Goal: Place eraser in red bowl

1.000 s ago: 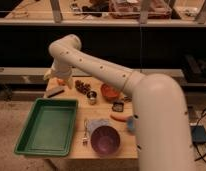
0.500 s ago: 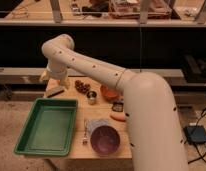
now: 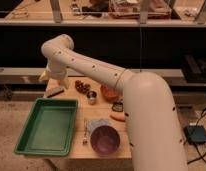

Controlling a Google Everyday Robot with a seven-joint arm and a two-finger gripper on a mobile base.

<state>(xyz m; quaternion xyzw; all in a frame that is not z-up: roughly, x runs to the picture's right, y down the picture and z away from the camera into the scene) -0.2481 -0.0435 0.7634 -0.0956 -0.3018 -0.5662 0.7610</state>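
The eraser, a flat grey block with a darker bottom edge, lies at the far left corner of the wooden table. The red bowl, round and orange-red, sits near the table's far middle, partly hidden behind my white arm. My gripper hangs from the bent arm just above and slightly left of the eraser, near the table's far left edge. Nothing shows in it.
A green tray fills the table's left front. A purple bowl stands at the front beside a spoon and a bluish cloth. Dark grapes, a small metal cup and a carrot lie mid-table.
The arm's wrist and gripper have shifted a little left, from over the table's back edge to above the eraser's left end. The objects on the table have not moved.
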